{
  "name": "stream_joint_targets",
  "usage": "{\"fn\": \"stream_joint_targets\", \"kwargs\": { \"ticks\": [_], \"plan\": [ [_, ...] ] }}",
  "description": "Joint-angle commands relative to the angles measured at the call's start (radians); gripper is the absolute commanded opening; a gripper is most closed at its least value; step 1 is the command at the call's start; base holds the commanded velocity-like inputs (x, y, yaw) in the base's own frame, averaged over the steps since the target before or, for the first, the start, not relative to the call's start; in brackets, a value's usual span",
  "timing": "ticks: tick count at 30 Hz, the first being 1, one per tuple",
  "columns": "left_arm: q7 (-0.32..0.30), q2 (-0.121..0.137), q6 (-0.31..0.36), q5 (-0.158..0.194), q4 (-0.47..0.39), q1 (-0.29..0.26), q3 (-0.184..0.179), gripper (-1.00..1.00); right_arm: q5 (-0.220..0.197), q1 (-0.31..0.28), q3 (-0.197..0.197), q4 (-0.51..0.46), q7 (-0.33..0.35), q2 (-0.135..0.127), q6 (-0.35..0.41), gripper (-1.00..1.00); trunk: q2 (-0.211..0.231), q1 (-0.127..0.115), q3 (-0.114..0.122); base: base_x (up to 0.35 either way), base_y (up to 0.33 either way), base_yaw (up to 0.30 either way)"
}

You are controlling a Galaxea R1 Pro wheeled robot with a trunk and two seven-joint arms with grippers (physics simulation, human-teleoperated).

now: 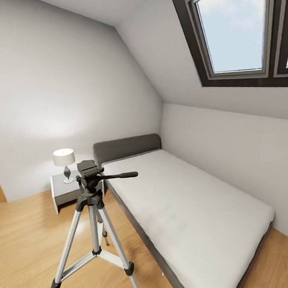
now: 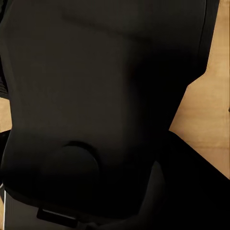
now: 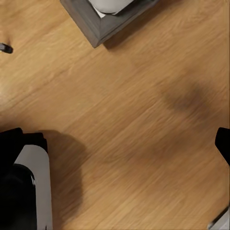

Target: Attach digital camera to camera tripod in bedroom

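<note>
Beside the bed (image 1: 191, 202), the camera tripod (image 1: 93, 209) stands.

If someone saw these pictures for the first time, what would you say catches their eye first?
The camera tripod stands out in the foreground of the head view, on the light wood floor, its black head bare and its long handle aimed at the bed. Behind it, the white bed with a grey headboard lies along the wall under a dark-framed skylight. A small lamp sits on the nightstand beside it.
</note>
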Motion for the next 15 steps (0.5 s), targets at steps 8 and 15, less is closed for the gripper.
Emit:
{"fn": "stream_joint_targets", "kwargs": {
  "ticks": [8,15],
  "plan": [
    [0.003,-0.002,-0.002,-0.006,0.000,0.000,0.007,-1.00,0.005,-0.001,0.001,0.003,-0.003,0.000,-0.007,1.00,-0.001,0.000,0.000,0.000,0.000,0.274],
    [0.003,-0.002,-0.001,-0.006,0.000,-0.001,0.007,-1.00,0.004,-0.001,0.002,0.003,-0.003,0.000,-0.007,1.00,-0.001,0.000,0.000,0.000,0.000,0.274]
  ]
}}
